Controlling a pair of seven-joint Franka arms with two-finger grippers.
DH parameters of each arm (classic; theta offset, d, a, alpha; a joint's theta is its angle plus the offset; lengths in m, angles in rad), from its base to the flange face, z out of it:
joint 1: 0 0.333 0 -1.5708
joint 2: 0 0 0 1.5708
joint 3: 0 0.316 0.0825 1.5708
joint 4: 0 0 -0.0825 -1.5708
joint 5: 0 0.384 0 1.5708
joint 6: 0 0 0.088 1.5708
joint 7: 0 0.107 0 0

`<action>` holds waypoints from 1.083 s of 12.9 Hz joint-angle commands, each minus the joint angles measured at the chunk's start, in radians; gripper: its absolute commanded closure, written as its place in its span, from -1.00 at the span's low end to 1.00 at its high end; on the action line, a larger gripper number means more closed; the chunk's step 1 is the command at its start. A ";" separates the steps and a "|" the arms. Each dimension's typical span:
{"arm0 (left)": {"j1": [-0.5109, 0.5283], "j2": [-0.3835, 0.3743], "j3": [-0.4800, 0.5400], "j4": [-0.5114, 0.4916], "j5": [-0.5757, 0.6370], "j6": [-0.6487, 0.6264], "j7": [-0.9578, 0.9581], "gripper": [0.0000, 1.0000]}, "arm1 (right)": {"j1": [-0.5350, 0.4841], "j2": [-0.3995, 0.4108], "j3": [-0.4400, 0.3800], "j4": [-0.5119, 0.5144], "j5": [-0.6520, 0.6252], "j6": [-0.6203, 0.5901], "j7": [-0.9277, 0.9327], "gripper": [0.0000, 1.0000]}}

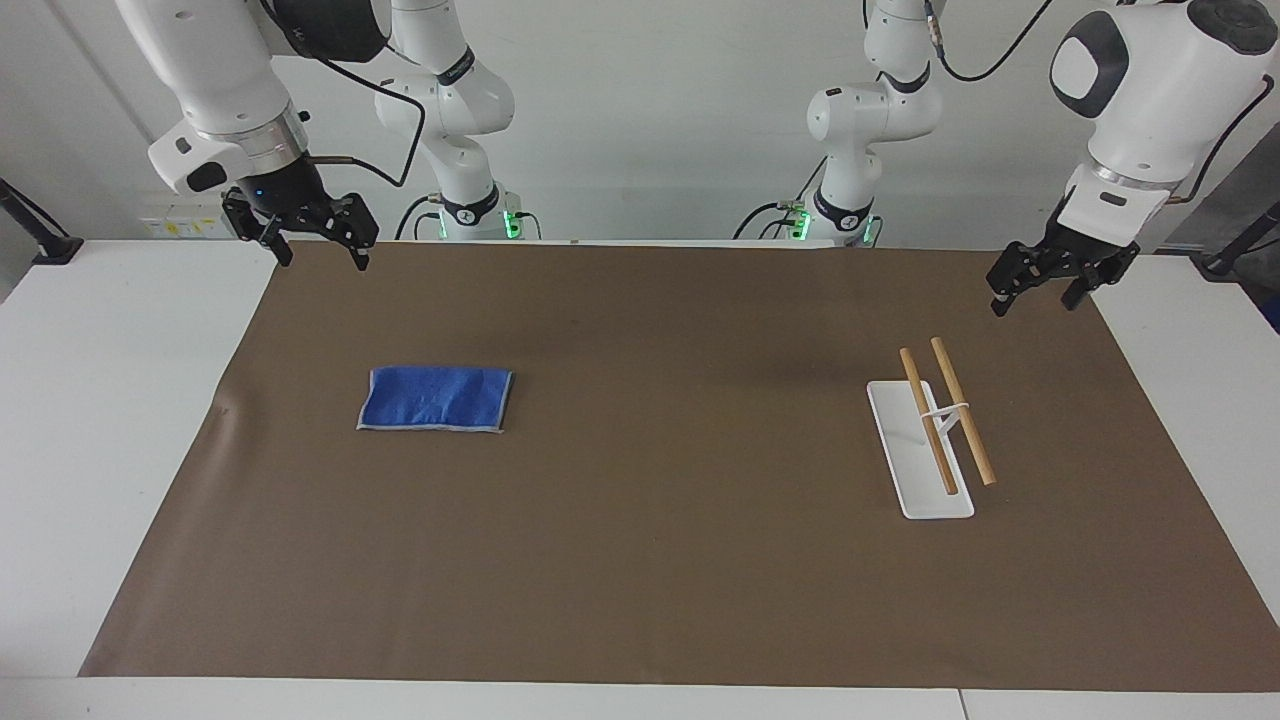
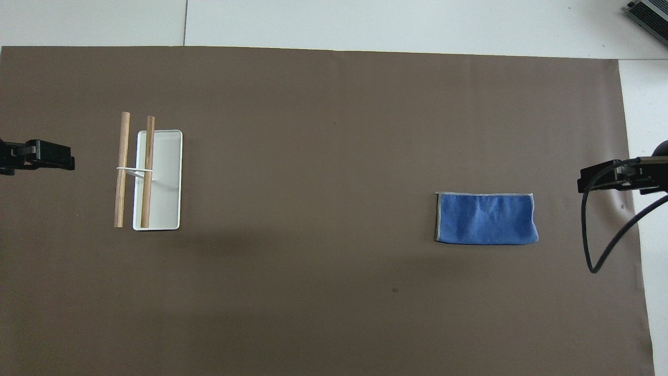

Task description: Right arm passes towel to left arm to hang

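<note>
1. Towel (image 1: 436,399): lies flat and folded on the brown mat (image 1: 660,560), toward the right arm's end of the worktop (image 1: 90,450).
2. Rack (image 1: 925,440): white base, two wooden bars, toward the left arm's end, well apart from the towel.
3. Right end effector (image 1: 322,250): raised over the mat's corner, fingers wide, holding nothing.
4. Left end effector (image 1: 1035,293): raised near the rack, fingers wide, holding nothing.

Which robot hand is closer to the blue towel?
The right gripper. It hangs open above the mat's edge at the towel's end of the table. The left gripper hangs open at the table's other end, by the rack.
</note>
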 commanded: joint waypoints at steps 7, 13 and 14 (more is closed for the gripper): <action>0.003 -0.014 0.002 -0.020 -0.008 0.009 0.012 -1.00 | -0.010 -0.020 0.008 -0.025 0.020 -0.010 0.002 -1.00; 0.003 -0.014 0.002 -0.018 -0.008 0.009 0.012 -1.00 | -0.010 -0.024 0.008 -0.036 0.020 0.000 0.000 -1.00; 0.003 -0.014 0.002 -0.020 -0.008 0.009 0.012 -1.00 | -0.009 -0.024 0.008 -0.037 0.020 0.000 0.000 -1.00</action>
